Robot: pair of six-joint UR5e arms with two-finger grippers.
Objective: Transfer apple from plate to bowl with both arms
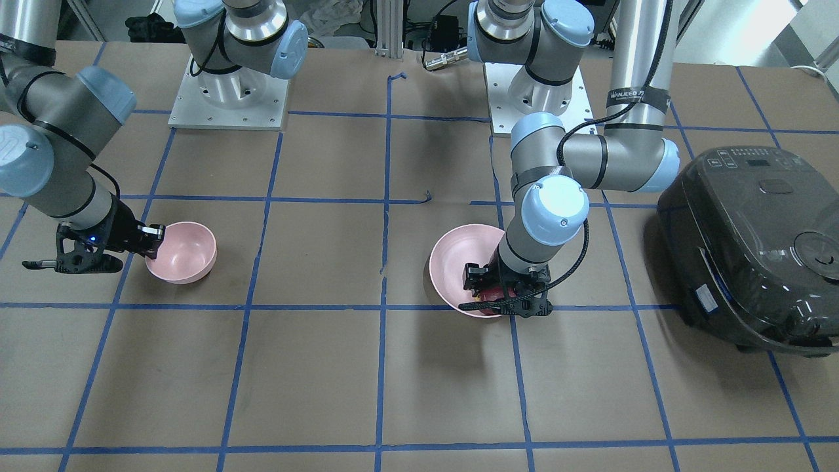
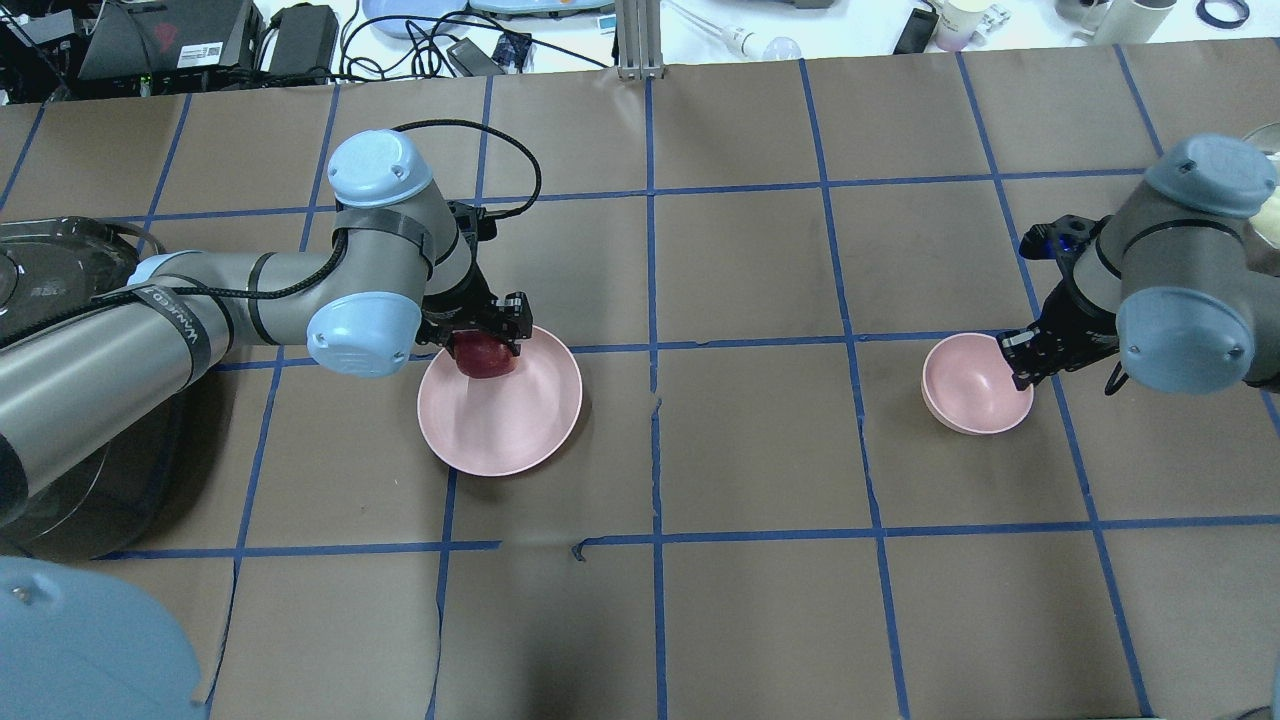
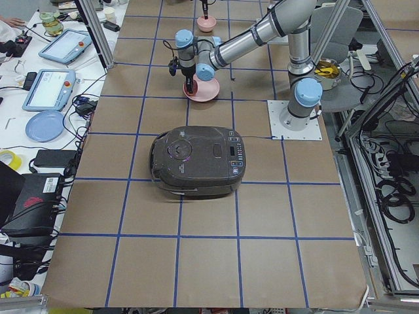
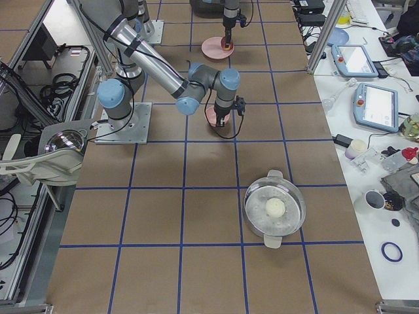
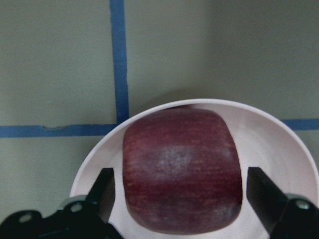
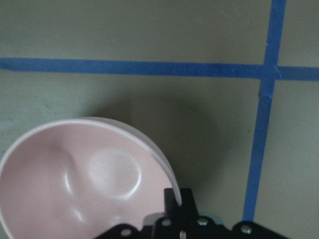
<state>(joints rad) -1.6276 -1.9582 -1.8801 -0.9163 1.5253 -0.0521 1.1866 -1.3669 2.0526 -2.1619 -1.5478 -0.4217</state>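
The dark red apple (image 5: pixel 182 169) lies on the wide pink plate (image 2: pixel 510 420), near its far rim. My left gripper (image 2: pixel 487 345) is down over the apple and open, with one finger on each side and a small gap between each finger and the fruit in the left wrist view. The apple (image 1: pixel 488 298) shows under the gripper (image 1: pixel 501 295) in the front view. The small deep pink bowl (image 2: pixel 975 385) stands on the table's right side. My right gripper (image 2: pixel 1018 360) is shut on the bowl's rim (image 6: pixel 167 179).
A dark rice cooker (image 1: pixel 754 249) stands past the plate on my left side. A metal pot with a lid (image 4: pixel 273 209) stands far to my right. Blue tape lines grid the brown table.
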